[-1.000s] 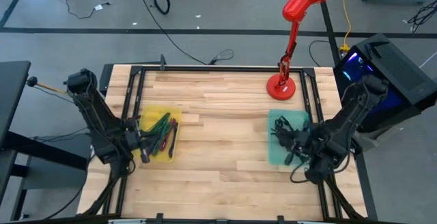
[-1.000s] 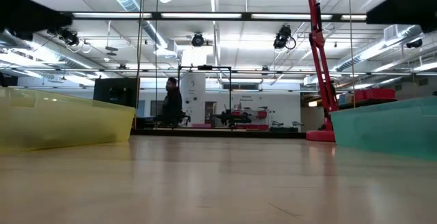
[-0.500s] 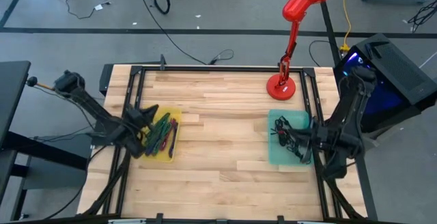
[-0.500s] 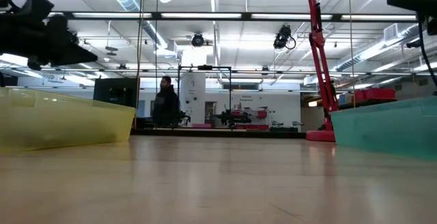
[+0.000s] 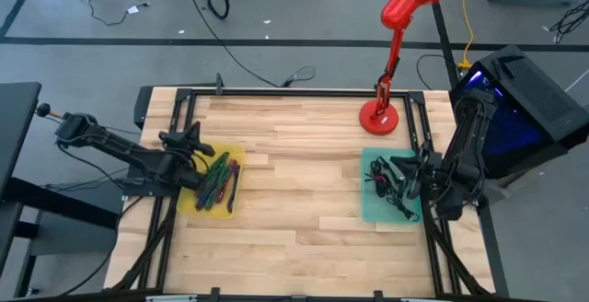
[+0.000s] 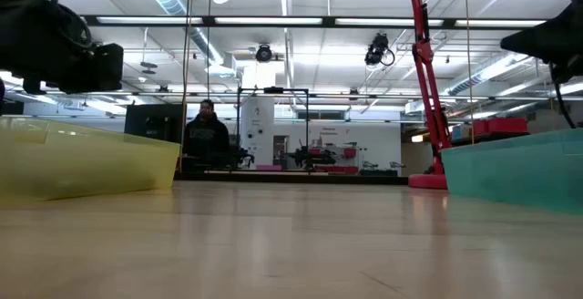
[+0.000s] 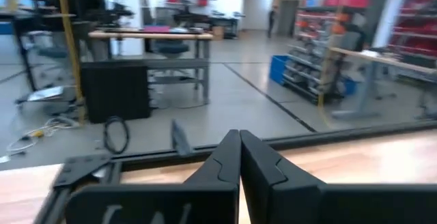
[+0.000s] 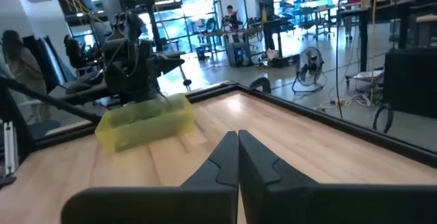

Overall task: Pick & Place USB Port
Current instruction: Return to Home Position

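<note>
Several green and red USB cables (image 5: 219,180) lie in a yellow tray (image 5: 207,203) at the table's left. A teal tray (image 5: 373,212) at the right holds tangled black cables (image 5: 385,180). My left gripper (image 5: 195,136) is shut and holds nothing; it hovers level at the yellow tray's far-left corner, pointing toward the far edge, and shows in the left wrist view (image 7: 239,145). My right gripper (image 5: 394,168) is shut and holds nothing; it hovers level above the teal tray, pointing toward the table's left, and shows in the right wrist view (image 8: 237,145).
A red desk lamp (image 5: 379,113) stands at the far right, just beyond the teal tray. A black metal frame (image 5: 294,94) runs around the tabletop. Bare wood (image 5: 299,182) lies between the two trays. People stand in the room beyond the table (image 6: 205,135).
My left gripper has swung from the yellow tray's near-left side toward the far edge and turned to point farther away, its arm folding back to the left. My right gripper has gone from the teal tray's near part toward the far edge, its arm drawing back to the right.
</note>
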Motion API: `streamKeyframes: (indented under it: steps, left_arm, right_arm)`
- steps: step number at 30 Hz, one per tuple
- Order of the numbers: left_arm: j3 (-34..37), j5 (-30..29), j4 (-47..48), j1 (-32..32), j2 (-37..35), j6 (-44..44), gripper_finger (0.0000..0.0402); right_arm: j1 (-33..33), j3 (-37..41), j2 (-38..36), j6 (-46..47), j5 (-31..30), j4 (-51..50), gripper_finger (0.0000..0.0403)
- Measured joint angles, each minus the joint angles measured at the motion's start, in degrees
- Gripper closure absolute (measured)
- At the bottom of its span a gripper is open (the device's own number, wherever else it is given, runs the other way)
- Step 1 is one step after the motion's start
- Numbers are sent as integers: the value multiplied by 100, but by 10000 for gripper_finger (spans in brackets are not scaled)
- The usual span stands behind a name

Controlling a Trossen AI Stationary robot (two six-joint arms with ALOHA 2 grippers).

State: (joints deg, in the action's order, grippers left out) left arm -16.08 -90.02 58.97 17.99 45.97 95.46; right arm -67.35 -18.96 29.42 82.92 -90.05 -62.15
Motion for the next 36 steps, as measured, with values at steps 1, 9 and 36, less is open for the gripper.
streamKeyframes:
  steps: [1, 9, 36]
  left_arm:
    - [0, -1, -16, -137, 1, 4, 397]
    - [-2, 384, -605, -570, 10, -792, 379]
    - [-11, 4991, -745, -561, 0, -1376, 376]
  right_arm:
    - [2, 0, -58, -40, 7, 0, 400]
    - [286, -15, -312, -555, 3, 848, 399]
    - [306, 90, -341, -864, 6203, 2915, 386]
